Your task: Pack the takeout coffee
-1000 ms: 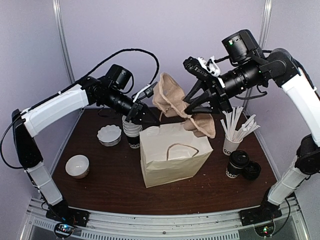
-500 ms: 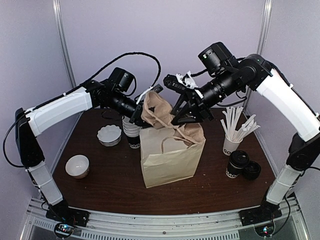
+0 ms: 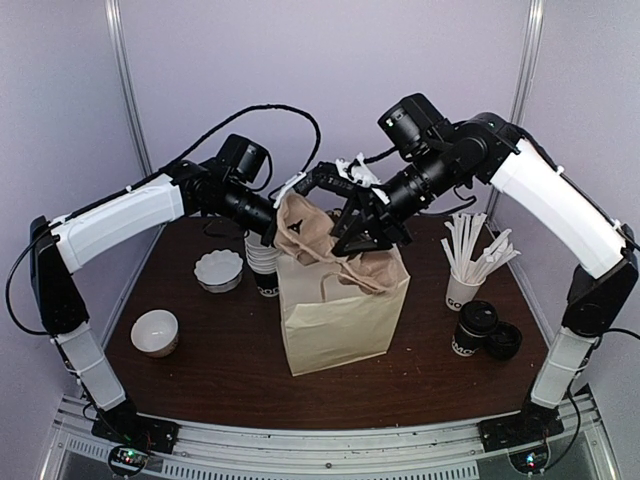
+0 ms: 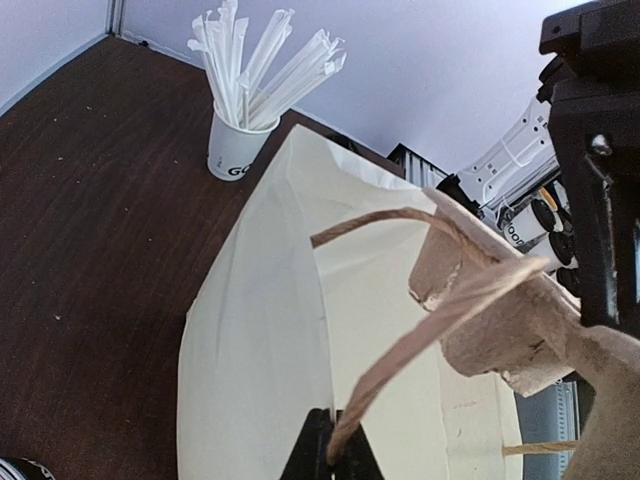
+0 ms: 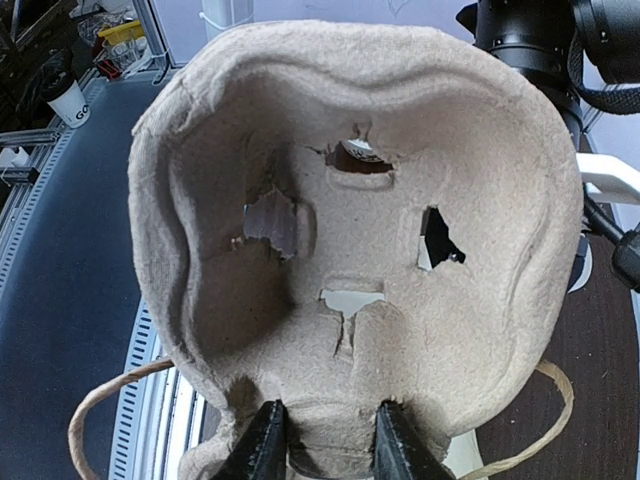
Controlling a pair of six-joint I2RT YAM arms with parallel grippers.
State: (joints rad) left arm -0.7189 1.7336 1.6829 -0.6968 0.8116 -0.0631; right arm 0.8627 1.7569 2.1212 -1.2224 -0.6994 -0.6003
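The takeout coffee (image 3: 474,328), a black lidded cup, stands on the table at the right, away from both grippers. A tan paper bag (image 3: 340,315) stands upright in the middle. My left gripper (image 3: 276,231) is shut on the bag's twine handle (image 4: 400,350), with the jaw tips (image 4: 335,455) pinching the handle's end. My right gripper (image 3: 349,236) is shut on the middle of a brown pulp cup carrier (image 3: 305,228), which hangs tilted over the bag's open top. The carrier (image 5: 350,230) fills the right wrist view, with the black fingers (image 5: 266,442) clamped on its middle.
A white cup of white sticks (image 3: 464,288) stands behind the coffee, and a loose black lid (image 3: 503,342) lies beside it. A stack of unlidded black cups (image 3: 264,266) is just left of the bag. Two white bowls (image 3: 218,270) (image 3: 155,332) sit at the left.
My right arm has swung left and down, bringing the carrier from high on the right onto the bag's mouth. The left gripper has barely moved.
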